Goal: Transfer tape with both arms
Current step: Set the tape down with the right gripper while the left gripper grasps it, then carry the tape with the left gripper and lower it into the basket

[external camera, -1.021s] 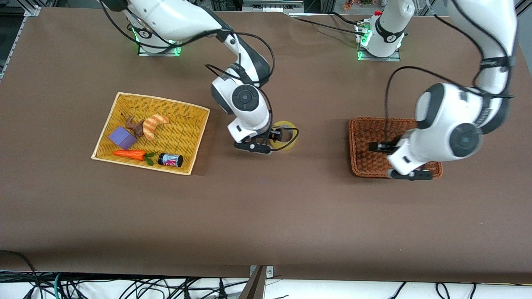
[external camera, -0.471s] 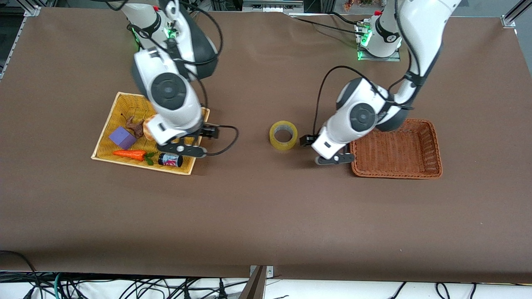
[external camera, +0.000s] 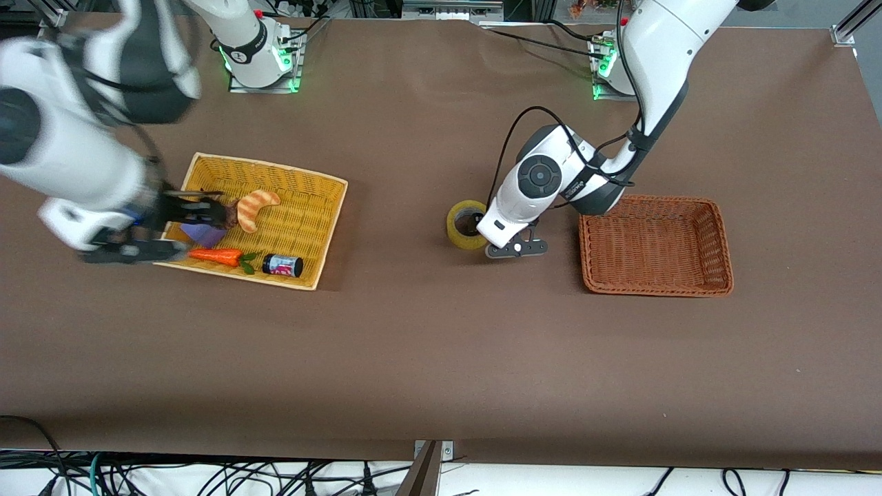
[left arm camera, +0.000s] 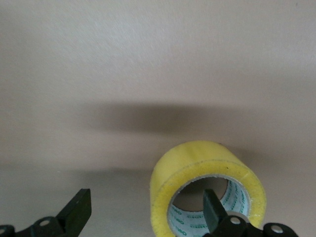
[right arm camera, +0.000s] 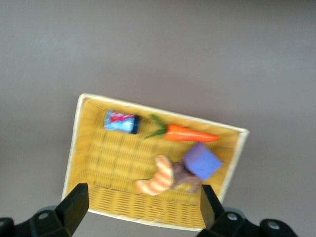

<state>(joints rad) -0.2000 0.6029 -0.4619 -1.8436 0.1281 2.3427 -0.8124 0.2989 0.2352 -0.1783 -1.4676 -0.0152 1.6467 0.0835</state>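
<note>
Left tool (external camera: 490,236), fingers spread apart, stands low at the tape (external camera: 466,224) with one finger (left arm camera: 213,211) still above the ring's hollow and the other (left arm camera: 76,213) out over bare tabletop (external camera: 427,344), so the wall on the wrist view's finger side is not yet straddled; nothing is gripped. Tape: a thick yellowish translucent ring with a pale printed core, lying flat on the tabletop between the two baskets, close to the brown basket (external camera: 654,284) at the left arm's end; judged light, stiff enough to resist squeezing, its outer face smooth and likely slippery; the sound hold is across one wall, one finger inside the core and one outside, since the whole ring looks too wide a span for a secure pinch. Brown basket: nothing seen in it. Yellow basket (external camera: 303,180), toward the right arm's end, holds a striped croissant toy (external camera: 254,207), a purple block (right arm camera: 202,162), a carrot (external camera: 215,256) and a small can (external camera: 282,264). Right tool (external camera: 165,217), fingers apart and carrying nothing, hangs over that basket's edge; this arm is moving fast.
</note>
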